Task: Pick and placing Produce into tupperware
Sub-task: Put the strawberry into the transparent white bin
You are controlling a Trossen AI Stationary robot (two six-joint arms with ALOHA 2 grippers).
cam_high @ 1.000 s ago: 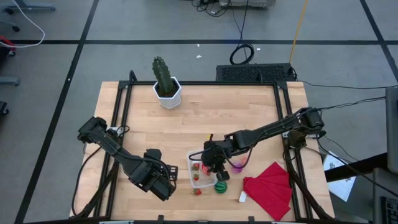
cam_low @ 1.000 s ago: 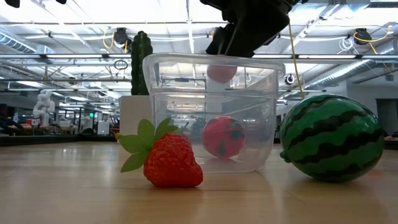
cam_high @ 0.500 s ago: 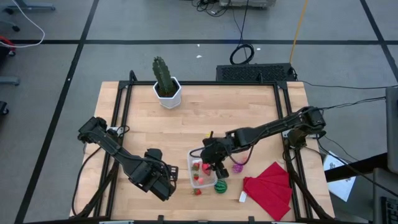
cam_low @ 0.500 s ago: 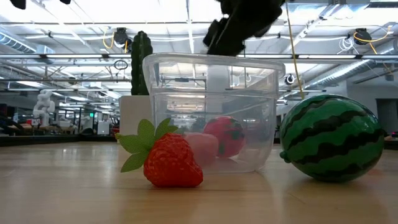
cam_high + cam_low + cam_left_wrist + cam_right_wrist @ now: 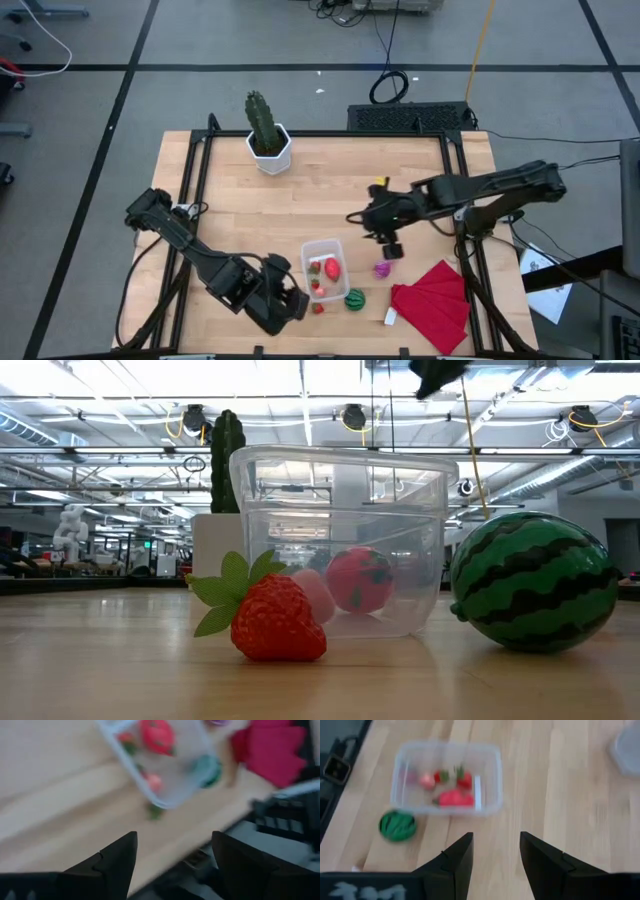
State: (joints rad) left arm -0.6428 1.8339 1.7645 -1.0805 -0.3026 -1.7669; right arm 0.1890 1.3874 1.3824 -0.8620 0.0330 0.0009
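Note:
The clear tupperware [image 5: 323, 268] [image 5: 445, 777] [image 5: 340, 540] stands on its base near the table's near edge. It contains a large red piece [image 5: 455, 799], two small strawberries [image 5: 464, 779] and a pink bit [image 5: 426, 781]. A strawberry [image 5: 318, 308] [image 5: 275, 615] lies just outside its near wall. The green striped ball [image 5: 354, 299] [image 5: 397, 825] sits to its right, and the purple piece [image 5: 381, 269] lies farther right. My right gripper [image 5: 385, 238] [image 5: 495, 855] is open, raised, to the far right of the tupperware. My left gripper [image 5: 290, 305] [image 5: 175, 865] is open, near-left of it.
A folded red cloth [image 5: 432, 300] lies at the near right corner, with a small white item [image 5: 390, 317] beside it. A cactus in a white pot [image 5: 266, 135] stands at the far left. Bare wood fills the table's middle and far right.
My right gripper let the pink piece go over the tupperware, and the piece dropped to the bottom beside the red one. The gripper then rose and drew back toward the far right. My left gripper moved right along the near edge, toward the tupperware.

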